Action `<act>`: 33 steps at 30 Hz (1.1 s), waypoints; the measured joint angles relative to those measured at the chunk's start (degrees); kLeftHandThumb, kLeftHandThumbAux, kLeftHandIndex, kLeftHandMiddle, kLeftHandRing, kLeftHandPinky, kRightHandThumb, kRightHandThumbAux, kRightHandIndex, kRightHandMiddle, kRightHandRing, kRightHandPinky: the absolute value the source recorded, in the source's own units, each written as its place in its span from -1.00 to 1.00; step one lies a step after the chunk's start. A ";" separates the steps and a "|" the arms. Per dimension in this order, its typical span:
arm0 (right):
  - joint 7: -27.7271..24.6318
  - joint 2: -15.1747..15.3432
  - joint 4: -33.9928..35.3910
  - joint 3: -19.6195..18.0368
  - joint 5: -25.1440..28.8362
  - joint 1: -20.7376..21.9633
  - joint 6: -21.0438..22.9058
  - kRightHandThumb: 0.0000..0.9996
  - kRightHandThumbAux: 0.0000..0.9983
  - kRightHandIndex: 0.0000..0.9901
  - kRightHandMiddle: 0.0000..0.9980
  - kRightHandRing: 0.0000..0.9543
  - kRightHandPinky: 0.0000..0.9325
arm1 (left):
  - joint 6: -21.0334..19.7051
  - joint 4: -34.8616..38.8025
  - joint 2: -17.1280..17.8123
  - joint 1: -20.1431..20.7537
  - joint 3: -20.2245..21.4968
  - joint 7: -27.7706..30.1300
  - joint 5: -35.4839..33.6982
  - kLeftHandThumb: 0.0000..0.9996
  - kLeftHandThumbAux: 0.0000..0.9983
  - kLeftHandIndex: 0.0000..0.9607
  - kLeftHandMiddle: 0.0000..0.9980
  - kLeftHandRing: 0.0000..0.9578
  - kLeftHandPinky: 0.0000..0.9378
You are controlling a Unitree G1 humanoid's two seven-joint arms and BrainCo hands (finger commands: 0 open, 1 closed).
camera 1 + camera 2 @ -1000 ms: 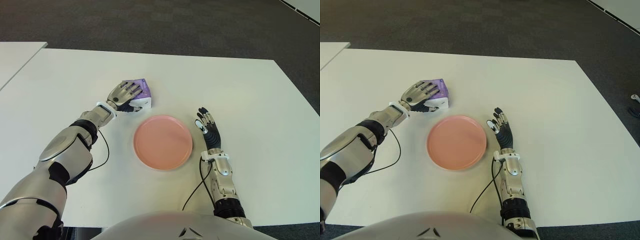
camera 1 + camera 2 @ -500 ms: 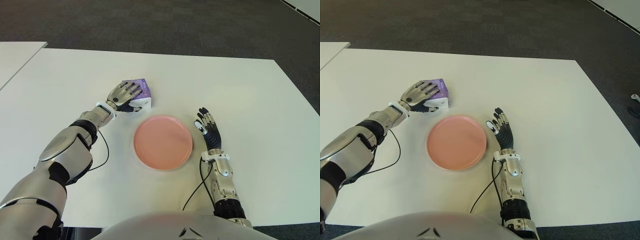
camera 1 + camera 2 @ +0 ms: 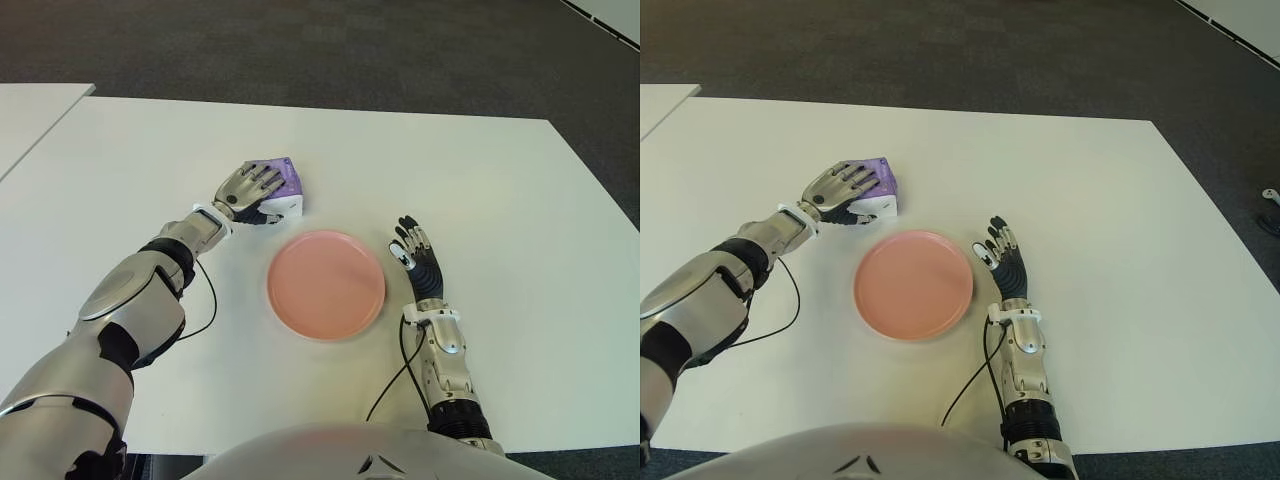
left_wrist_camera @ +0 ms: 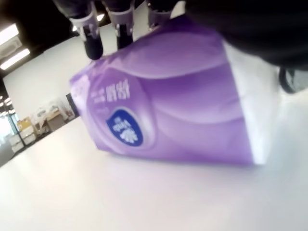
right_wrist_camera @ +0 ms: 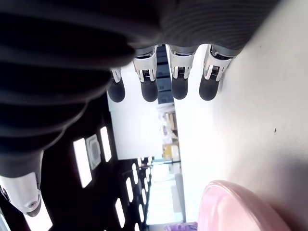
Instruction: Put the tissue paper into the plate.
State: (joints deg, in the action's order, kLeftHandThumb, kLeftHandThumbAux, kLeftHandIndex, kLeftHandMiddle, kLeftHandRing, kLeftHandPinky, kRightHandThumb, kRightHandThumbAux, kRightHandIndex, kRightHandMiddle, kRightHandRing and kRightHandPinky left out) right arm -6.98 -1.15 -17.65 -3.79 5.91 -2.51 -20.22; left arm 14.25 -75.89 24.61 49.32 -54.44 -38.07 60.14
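A purple and white tissue pack point(image 3: 289, 180) sits on the white table point(image 3: 480, 180), just beyond the left side of the pink plate point(image 3: 325, 283). My left hand point(image 3: 252, 191) covers the pack from above, fingers draped over its top and thumb against its near side. The left wrist view has the pack point(image 4: 168, 115) flat on the table, with fingertips point(image 4: 91, 45) hooked over its far edge. My right hand point(image 3: 418, 260) shows just right of the plate, fingers straight and holding nothing. In the right wrist view its fingertips point(image 5: 173, 86) point along the table, the plate's rim point(image 5: 240, 207) beside them.
A second white table point(image 3: 30, 110) shows at the far left with a gap between. Dark carpet point(image 3: 350, 50) lies beyond the table's far edge. A black cable point(image 3: 208, 305) loops by my left forearm, and another cable point(image 3: 385, 385) trails from my right wrist.
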 measured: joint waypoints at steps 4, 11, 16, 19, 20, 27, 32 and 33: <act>-0.03 0.03 0.47 0.07 0.00 -0.35 0.46 -0.10 0.13 -0.86 -0.90 -1.00 -1.00 | -2.76 -0.23 0.06 -0.54 -2.21 -6.37 1.96 0.33 -0.17 -0.91 -0.80 -0.66 -0.43; -0.19 0.23 1.42 0.09 0.02 -1.01 0.65 -0.14 0.14 -0.86 -0.90 -1.00 -1.00 | -3.71 -0.47 -0.92 -1.14 -2.58 -11.33 1.87 0.75 0.04 -0.47 -0.47 -0.25 -0.06; -0.59 0.30 1.76 0.20 0.03 -1.38 0.88 -0.14 0.15 -0.86 -0.90 -1.00 -1.00 | -4.28 -0.72 -1.70 -1.05 -2.98 -12.58 1.87 0.95 0.31 -0.30 -0.35 -0.22 0.01; -0.91 0.39 1.88 0.22 0.10 -1.54 0.89 -0.14 0.15 -0.87 -0.91 -1.00 -1.00 | -4.40 -0.76 -1.99 -0.94 -3.19 -12.76 1.88 0.98 0.37 -0.24 -0.31 -0.23 0.03; -1.03 0.42 1.90 0.22 0.14 -1.57 0.88 -0.14 0.15 -0.86 -0.91 -1.00 -1.00 | -4.49 -0.77 -2.11 -0.90 -3.21 -12.76 1.88 0.99 0.38 -0.23 -0.30 -0.23 0.03; -1.39 0.51 2.07 0.14 0.33 -1.66 1.06 -0.13 0.16 -0.85 -0.90 -0.99 -0.98 | -5.09 -0.95 -2.92 -0.76 -2.94 -12.73 1.64 1.00 0.34 -0.24 -0.13 -0.04 0.15; -1.53 0.52 2.18 0.11 0.42 -1.68 1.28 -0.12 0.16 -0.85 -0.89 -0.99 -0.98 | -6.03 -1.03 -3.22 -0.74 -2.81 -12.73 1.54 0.92 0.31 -0.21 -0.01 0.09 0.47; -1.55 0.52 2.21 0.10 0.44 -1.69 1.33 -0.11 0.16 -0.85 -0.89 -0.98 -0.97 | -6.22 -1.05 -3.31 -0.76 -2.74 -12.73 1.44 0.91 0.31 -0.20 0.00 0.10 0.54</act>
State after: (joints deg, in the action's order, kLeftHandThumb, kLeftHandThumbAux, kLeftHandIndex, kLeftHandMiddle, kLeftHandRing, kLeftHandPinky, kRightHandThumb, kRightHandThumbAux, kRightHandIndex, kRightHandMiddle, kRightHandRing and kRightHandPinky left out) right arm -8.53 -0.63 -15.44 -3.68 6.35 -4.20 -18.89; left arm 8.03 -76.94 21.30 48.56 -57.18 -50.79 61.58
